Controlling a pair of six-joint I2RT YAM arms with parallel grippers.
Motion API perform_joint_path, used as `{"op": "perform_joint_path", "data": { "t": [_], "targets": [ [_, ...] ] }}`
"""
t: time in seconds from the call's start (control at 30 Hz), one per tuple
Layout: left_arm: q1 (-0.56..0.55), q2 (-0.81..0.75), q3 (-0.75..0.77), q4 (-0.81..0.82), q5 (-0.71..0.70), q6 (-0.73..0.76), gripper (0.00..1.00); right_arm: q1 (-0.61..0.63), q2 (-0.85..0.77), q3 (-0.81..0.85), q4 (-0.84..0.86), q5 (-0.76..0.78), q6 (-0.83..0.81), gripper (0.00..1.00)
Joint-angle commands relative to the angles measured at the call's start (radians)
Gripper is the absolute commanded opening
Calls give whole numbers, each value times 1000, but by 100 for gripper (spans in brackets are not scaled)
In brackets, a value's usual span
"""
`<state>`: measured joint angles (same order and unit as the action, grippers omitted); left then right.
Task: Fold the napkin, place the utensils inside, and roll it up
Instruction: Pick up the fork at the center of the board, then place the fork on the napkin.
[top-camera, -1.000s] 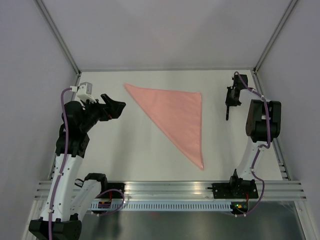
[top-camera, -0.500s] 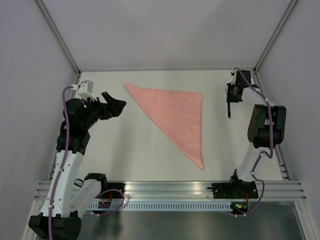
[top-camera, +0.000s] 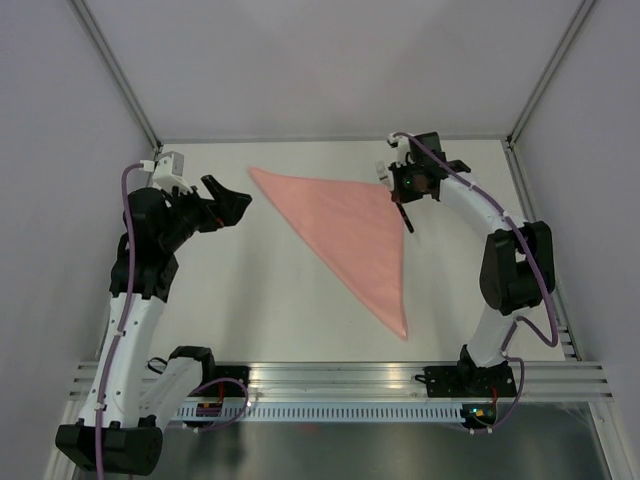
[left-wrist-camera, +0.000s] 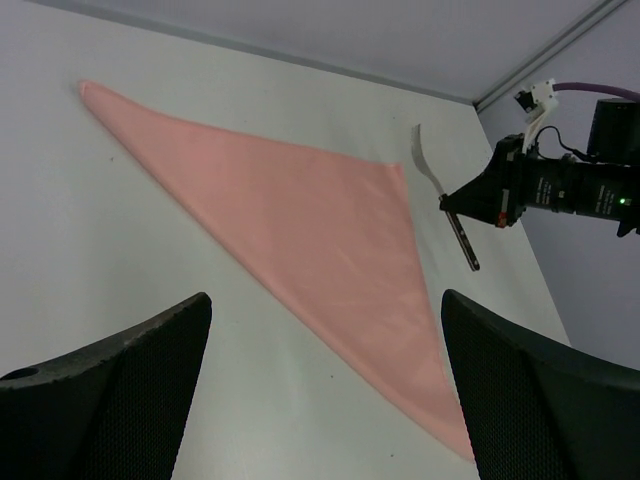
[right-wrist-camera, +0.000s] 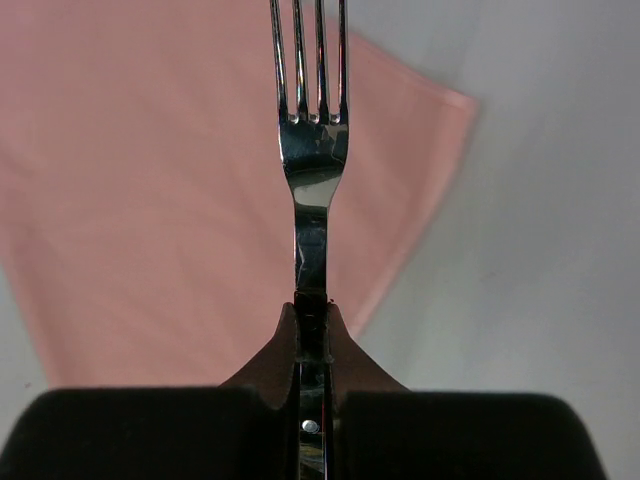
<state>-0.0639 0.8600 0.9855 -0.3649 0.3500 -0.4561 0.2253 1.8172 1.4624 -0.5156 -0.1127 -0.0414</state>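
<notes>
the napkin (top-camera: 350, 235) lies on the table (top-camera: 250, 295); the fork (right-wrist-camera: 312, 160), in the right gripper (right-wrist-camera: 312, 318), hangs over its far right corner.

Napkin (top-camera: 350, 235): pink cloth, smooth w/ faint satin sheen, soft creases. Fork (right-wrist-camera: 313, 150): polished metal, mirror-glossy. Counter (top-camera: 250, 290): white, matt, smooth. Left fingers (left-wrist-camera: 110, 390): black, matt, fine dotted texture, looks like plastic. Right fingers (right-wrist-camera: 268, 362): dark, smooth. Rails (top-camera: 340, 375) at near edge: brushed metal, dull shine.
</notes>
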Motion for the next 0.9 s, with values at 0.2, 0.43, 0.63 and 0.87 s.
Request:
{"op": "perform_joint_path", "data": {
  "t": [0.2,0.43,0.63,0.87],
  "targets": [
    [1,14,166,-94,-20,-4,100,262,149,213,-130,-56,38,1],
    [1,-3,188,-132,-45,14,100,341,243,293,-89,-49,101,0],
    [1,-6,179,-140,-54,19,100,419,303,288,-52,-33,107,0],
    [1,11,183,-138,-51,36,100,474,326,240,32,34,150,0]
  ]
}}
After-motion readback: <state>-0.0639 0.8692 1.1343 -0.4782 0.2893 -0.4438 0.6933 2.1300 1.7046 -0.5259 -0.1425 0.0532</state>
